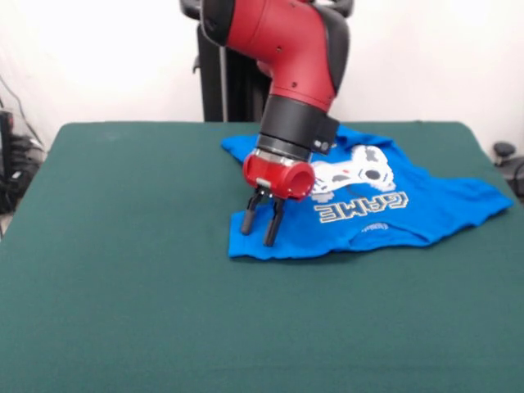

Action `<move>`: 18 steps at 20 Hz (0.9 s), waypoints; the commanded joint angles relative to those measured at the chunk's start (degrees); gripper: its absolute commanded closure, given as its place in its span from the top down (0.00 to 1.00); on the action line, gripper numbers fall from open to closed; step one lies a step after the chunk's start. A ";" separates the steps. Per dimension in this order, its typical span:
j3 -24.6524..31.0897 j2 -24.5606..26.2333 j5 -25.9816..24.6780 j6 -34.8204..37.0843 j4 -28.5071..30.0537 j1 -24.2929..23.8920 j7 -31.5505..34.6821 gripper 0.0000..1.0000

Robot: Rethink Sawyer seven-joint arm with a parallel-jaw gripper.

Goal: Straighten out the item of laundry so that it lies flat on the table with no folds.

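Note:
The bright blue T-shirt (426, 205) lies on the right half of the dark green table (123, 286), in the front view. Its white controller print and the word "GAME" (362, 206) show upside down. The shirt is uneven, with a fold along its near edge and one part stretched out to the right. My gripper (259, 235) points down over the shirt's near left corner, its two black fingers (247, 223) a little apart with nothing seen between them. The tips are at or just above the cloth. The arm hides the shirt's far left part.
The black pedestal (221, 82) stands behind the table's far edge. Dark cables and gear (12, 164) sit off the table's left side. A small black object (503, 151) sits off its right side.

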 commanded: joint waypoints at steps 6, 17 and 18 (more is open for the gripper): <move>15.15 -4.32 -8.43 30.13 -1.95 -7.12 -9.94 0.00; 15.01 -6.88 -14.24 35.19 -4.06 -9.51 -9.55 0.00; 15.29 -6.27 -14.99 34.41 -4.60 -9.93 -9.16 0.00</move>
